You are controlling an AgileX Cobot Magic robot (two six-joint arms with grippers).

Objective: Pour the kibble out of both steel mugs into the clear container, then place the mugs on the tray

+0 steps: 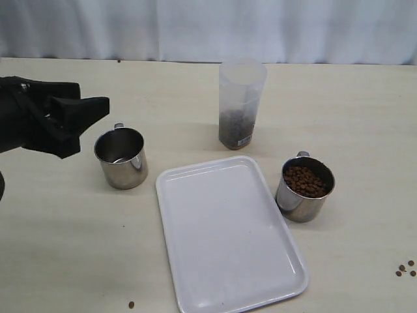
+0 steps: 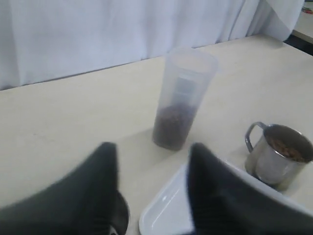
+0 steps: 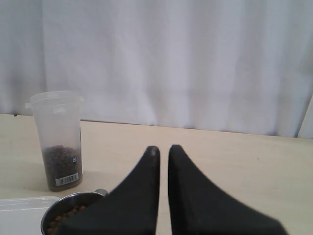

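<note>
Kibble [image 1: 304,180], small round dark-brown dry pellets, sits partly in one mug and partly as a low layer in the canister. The left gripper [image 2: 151,161] holds its black fingers [image 2: 100,191] spread, with nothing between them. It is well above the rim of the empty steel mug [image 1: 120,158] without touching it. That mug is a shiny stainless cylinder with a small side handle, upright on the pale table [image 1: 58,248]. The right gripper [image 3: 164,149] has its fingers pressed together on nothing, near the full steel mug [image 1: 296,205], the matching cup heaped with pellets. Between the mugs lies the white tray [image 1: 228,261], a flat rectangular plastic one with rounded corners and nothing on it. Beyond it stands the clear container [image 1: 241,104], a tall translucent canister with an open top. A few stray pellets [image 1: 405,268] lie on the table far to the right. One pour looks done and the second has not begun. The left fingers would next move away and leave the empty mug where it stands. The right must first spread, take the full mug level, then tip it squarely over the canister's mouth.
</note>
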